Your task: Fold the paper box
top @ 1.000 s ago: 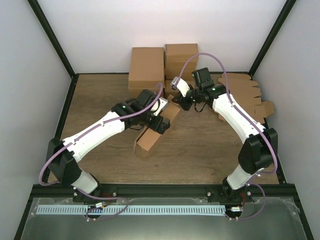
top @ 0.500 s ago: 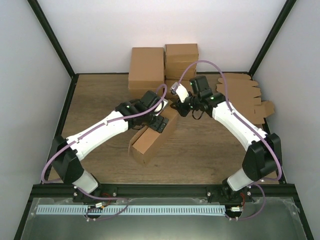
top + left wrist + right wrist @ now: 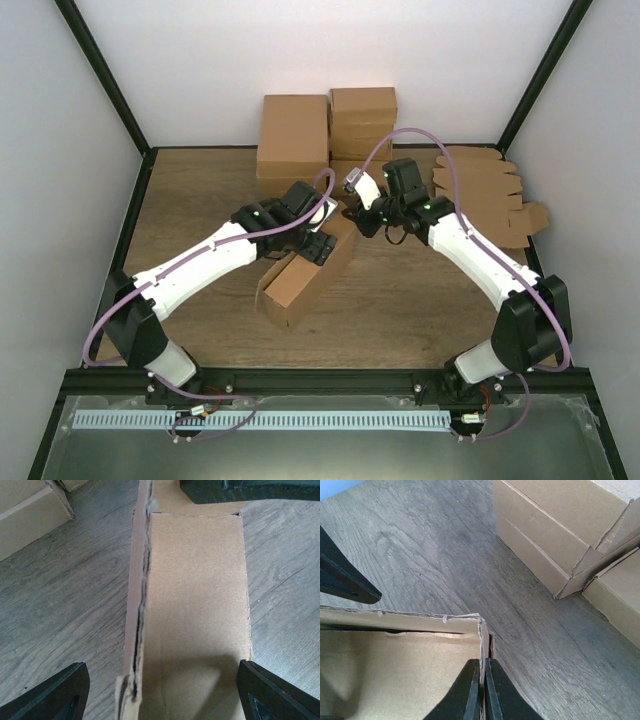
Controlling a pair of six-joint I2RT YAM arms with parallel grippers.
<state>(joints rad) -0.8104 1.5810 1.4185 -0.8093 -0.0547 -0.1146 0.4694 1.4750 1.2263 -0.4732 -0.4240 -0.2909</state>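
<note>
The paper box (image 3: 300, 275) lies mid-table as a long, partly folded brown trough running diagonally. My left gripper (image 3: 322, 246) hovers over its far half. In the left wrist view its open jaws (image 3: 161, 666) straddle the box panel (image 3: 195, 595); the right finger (image 3: 280, 692) sits at the box's edge and the left finger (image 3: 50, 697) stands clear of the side wall. My right gripper (image 3: 352, 216) is at the box's far end. In the right wrist view it (image 3: 484, 664) is shut on the upright corner wall of the box (image 3: 400, 660).
Stacks of folded brown boxes (image 3: 293, 135) (image 3: 363, 118) stand at the back and also show as boxes (image 3: 560, 525) close to the right gripper. Flat cardboard blanks (image 3: 485, 190) lie at the back right. Black frame posts and white walls bound the table.
The box lies in much the same slanted place as a moment ago. The left jaws have narrowed a little around it. The right arm shifted slightly towards the front of the table.
</note>
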